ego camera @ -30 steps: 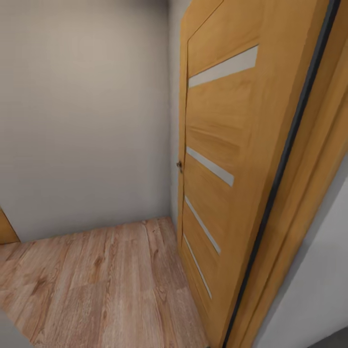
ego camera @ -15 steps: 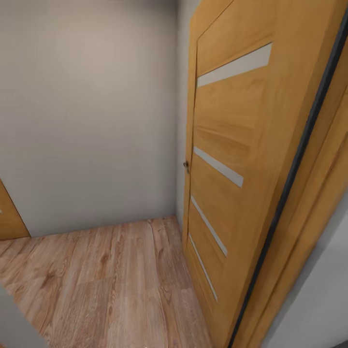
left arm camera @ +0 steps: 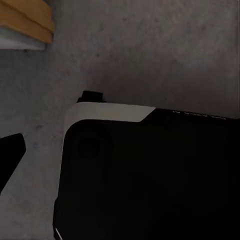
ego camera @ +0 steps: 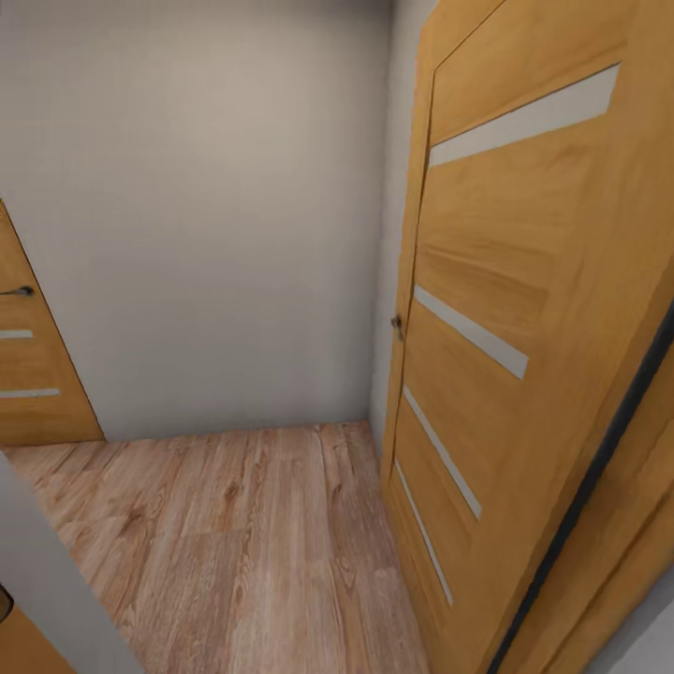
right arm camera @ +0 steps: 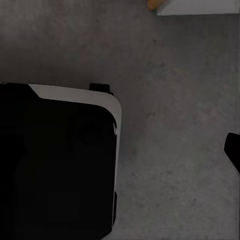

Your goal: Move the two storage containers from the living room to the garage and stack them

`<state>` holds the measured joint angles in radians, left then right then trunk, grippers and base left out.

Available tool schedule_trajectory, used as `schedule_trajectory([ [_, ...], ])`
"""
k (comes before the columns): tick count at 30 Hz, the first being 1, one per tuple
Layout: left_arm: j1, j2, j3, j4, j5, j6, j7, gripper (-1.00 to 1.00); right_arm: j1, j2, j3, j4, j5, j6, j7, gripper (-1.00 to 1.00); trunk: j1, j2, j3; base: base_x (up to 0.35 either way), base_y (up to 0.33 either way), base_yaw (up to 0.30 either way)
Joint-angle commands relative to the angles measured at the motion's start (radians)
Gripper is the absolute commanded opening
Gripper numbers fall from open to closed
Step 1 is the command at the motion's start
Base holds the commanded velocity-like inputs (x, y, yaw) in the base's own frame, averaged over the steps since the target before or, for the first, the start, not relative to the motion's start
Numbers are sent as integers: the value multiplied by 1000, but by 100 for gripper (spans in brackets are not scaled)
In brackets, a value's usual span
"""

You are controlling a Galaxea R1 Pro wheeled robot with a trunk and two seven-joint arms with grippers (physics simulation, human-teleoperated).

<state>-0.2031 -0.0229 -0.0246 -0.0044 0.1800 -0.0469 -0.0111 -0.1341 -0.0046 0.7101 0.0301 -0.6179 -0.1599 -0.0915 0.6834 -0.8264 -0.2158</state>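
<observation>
The two storage containers are out of view. In the left wrist view one dark fingertip (left arm camera: 10, 152) shows at the picture's edge over the dark grey concrete floor (left arm camera: 160, 55), beside my black, white-edged base (left arm camera: 150, 175). The right wrist view has the same layout: one dark fingertip (right arm camera: 233, 150) at the edge, the concrete floor (right arm camera: 175, 125), and the base (right arm camera: 55, 165). Nothing lies between the fingers of either gripper, and both look open.
The head view faces a small corner with light wood planks (ego camera: 253, 543) and a pale wall (ego camera: 206, 215). An orange wooden door (ego camera: 524, 328) with a small handle (ego camera: 397, 326) stands close at right. Another orange door (ego camera: 37, 374) is at left. A grey wall edge (ego camera: 47, 580) is near at lower left.
The whole head picture has shifted to the right, so the camera has turned left. The door at the left and the grey edge at lower left have come further into view.
</observation>
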Motion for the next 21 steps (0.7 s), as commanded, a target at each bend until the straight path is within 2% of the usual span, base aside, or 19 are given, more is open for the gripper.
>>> schedule_trajectory([
  [1,-1,0,-3,1,9,-2,-1,100,-1,0,8,2,-6,-4,-1,100,1,-1,-1,286,0,61],
  [15,-1,0,-3,1,9,-3,-1,100,-1,0,8,2,-6,-3,-1,100,1,-1,-1,313,0,9],
  [21,-1,0,-3,1,9,-9,-1,100,-1,0,8,2,-6,-4,-1,100,1,-1,-1,124,0,188],
])
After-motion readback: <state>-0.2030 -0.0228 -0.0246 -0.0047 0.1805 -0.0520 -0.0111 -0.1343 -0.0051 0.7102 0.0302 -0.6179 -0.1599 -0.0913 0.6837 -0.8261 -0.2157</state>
